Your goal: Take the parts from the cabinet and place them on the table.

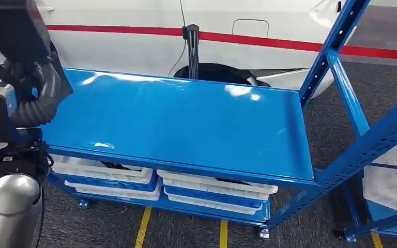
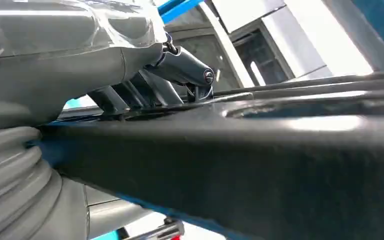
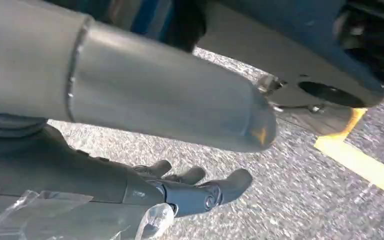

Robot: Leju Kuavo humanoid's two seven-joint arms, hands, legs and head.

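Your left hand point(image 2: 130, 75) clasps a long black part point(image 2: 280, 145), fingers curled over its top edge in the left wrist view. In the head view that arm sits raised at the upper left of the frame, beside the blue shelf top point(image 1: 186, 124). The likeliest trouble, as I judge it: the part is long and held near one end, so it could swing, clip the blue upright point(image 1: 336, 57) or slip as you turn.

The right wrist view gives you what the head view lacks: your right hand point(image 3: 190, 187) hangs over grey carpet with a yellow floor line point(image 3: 365, 162), fingers loosely apart and holding nothing. The head view alone shows the white trays point(image 1: 212, 188) low in the frame.
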